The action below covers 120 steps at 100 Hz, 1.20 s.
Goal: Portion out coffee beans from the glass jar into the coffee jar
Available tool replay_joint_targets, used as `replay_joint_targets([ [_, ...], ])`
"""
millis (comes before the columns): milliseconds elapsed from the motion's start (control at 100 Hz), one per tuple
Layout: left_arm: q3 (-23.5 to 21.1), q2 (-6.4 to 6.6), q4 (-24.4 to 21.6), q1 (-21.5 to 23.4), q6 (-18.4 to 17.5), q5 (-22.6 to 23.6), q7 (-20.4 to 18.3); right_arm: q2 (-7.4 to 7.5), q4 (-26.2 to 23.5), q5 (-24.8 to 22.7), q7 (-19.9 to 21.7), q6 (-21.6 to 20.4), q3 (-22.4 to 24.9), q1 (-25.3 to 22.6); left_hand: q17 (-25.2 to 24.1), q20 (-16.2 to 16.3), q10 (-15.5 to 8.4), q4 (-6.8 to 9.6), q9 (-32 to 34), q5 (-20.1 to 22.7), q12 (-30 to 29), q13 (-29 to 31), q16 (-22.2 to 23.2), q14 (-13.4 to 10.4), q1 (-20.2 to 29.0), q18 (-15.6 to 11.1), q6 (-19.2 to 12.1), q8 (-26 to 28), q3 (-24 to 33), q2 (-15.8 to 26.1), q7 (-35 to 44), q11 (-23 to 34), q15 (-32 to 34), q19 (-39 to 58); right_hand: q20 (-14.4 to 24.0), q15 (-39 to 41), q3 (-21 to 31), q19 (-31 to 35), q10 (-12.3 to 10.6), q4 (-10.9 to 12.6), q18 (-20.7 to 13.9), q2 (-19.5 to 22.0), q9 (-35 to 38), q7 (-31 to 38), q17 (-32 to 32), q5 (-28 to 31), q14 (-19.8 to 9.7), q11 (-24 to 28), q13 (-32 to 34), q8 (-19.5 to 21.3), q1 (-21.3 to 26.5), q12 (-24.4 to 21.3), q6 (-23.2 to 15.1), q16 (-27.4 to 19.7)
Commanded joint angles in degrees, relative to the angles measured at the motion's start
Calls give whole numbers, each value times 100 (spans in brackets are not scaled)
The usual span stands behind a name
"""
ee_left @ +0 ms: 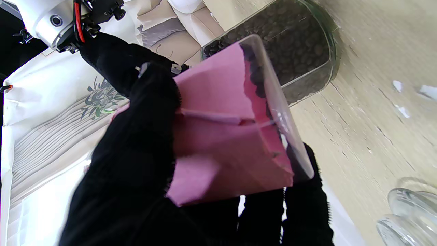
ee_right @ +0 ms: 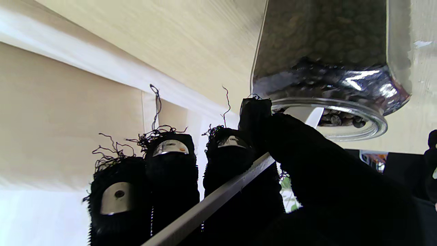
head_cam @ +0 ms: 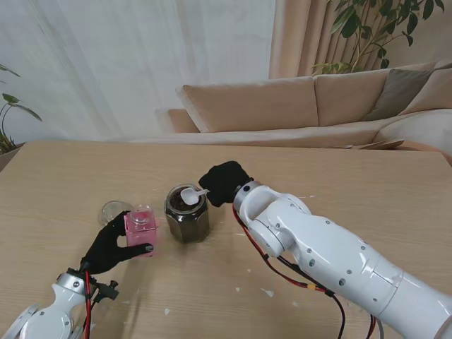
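On the wooden worktop point(head_cam: 339, 169) the glass jar point(head_cam: 187, 213), dark with coffee beans point(ee_left: 290, 51) almost to its open mouth, stands upright a little left of centre, its long axis vertical and its mouth facing straight up so a tool can enter from above. The right hand point(head_cam: 224, 182), at about two o'clock from that jar, is clamped on the handle of a white scoop point(head_cam: 191, 195); the right wrist view shows the pale handle point(ee_right: 211, 201) pinched between thumb and fingers. The scoop's long axis runs from the hand toward eight o'clock, its bowl lying over the jar's mouth, which suggests a portion is being dug or lifted; whether the bowl holds beans cannot be made out. Just beside the glass jar, at its nine o'clock, the left hand point(head_cam: 113, 246) is closed around the coffee jar point(head_cam: 140, 227), a small clear container with pink paper wrapped around its outside. It seems held there to keep the receiving mouth close to the source and steady for the transfer. In the stand view it looks roughly upright with its opening up; the left wrist view shows, through its clear wall, dark beans in the glass jar behind. A clear glass lid point(head_cam: 116, 210) lies flat at about ten o'clock from the coffee jar, set aside out of the scoop's path.
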Motion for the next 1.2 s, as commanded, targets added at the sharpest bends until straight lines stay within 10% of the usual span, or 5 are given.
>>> replay_joint_targets([
  [0,-12,-29,-30,33,-12,-6,-77,-1,-82,8,176,-29,0,16,72,97,-519,427,324,237,253,-130,-87,29,1175,25,-896,407,914,1167,1033,755,88,177,110,-19,13,723,-86,-211,-70,-14,-135,-83,-39,-203,-34,18,-196,-115,-167,21,185,66],
  [580,-6,-30,-45,21,47,26,-67,22,-208,32,310,-87,120,-48,60,92,-524,424,304,220,258,-157,-96,14,1148,16,-897,415,927,1149,1014,745,67,167,180,-16,-717,686,-136,-788,-72,-47,-112,-518,-91,299,-70,120,-204,564,-555,84,30,123],
  [910,-3,-29,-44,11,63,40,-71,13,-199,198,330,-115,129,-34,48,90,-528,428,289,212,261,-169,-119,10,1142,9,-897,418,917,1155,1005,736,66,161,213,-20,-1000,656,-89,-668,-42,700,-105,-990,-141,658,-21,100,-238,909,-1049,101,161,131],
  [1190,-13,-30,-45,11,60,41,-69,-19,-121,352,202,-159,104,0,48,89,-532,430,291,214,263,-167,-130,5,1145,5,-900,425,910,1155,1009,734,71,156,269,-9,-690,640,-113,-717,35,197,-19,157,-151,354,0,142,-203,577,48,123,-31,102],
])
